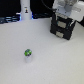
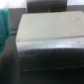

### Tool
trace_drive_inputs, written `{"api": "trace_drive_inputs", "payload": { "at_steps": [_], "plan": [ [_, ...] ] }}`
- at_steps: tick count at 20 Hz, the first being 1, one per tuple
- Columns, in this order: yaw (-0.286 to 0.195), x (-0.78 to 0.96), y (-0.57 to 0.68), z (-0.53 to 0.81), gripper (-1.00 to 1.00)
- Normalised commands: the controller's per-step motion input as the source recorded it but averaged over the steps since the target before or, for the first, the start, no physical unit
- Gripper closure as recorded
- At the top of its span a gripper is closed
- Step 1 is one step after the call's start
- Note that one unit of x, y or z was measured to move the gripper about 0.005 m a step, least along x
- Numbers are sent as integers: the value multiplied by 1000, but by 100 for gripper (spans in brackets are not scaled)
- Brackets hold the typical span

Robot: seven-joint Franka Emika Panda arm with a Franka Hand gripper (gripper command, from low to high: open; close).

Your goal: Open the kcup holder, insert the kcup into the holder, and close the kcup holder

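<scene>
- The worktop (image 1: 45, 55) fills the near part of the exterior view, pale and broad, reaching back to dark clutter along the far edge.
- The holder (image 1: 62, 27) stands at the back, toward the exterior view's right; its black front with grey marks looks flush, so I judge it not yet opened.
- The arm (image 1: 65, 7) hangs over the holder; the wrist view shows a blurred grey slab close below, probably the holder's top.
- The pincer (image 1: 64, 16) sits just above the holder; I cannot tell whether it is wide or narrow.
- The kcup (image 1: 28, 54), green-topped, rests on the worktop, well apart from the holder, untouched.
- Opening, inserting and closing all appear left to do.
</scene>
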Motion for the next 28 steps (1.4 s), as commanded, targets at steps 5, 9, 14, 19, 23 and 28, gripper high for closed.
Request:
{"api": "trace_drive_inputs", "payload": {
  "at_steps": [5, 9, 14, 19, 23, 28],
  "plan": [
    [-18, -246, 48, -40, 100],
    [-18, -90, 18, -9, 100],
    [-18, -97, 20, -10, 100],
    [-21, 194, -23, 25, 100],
    [-57, 701, -161, 208, 100],
    [-59, 782, -194, 222, 100]
  ]
}}
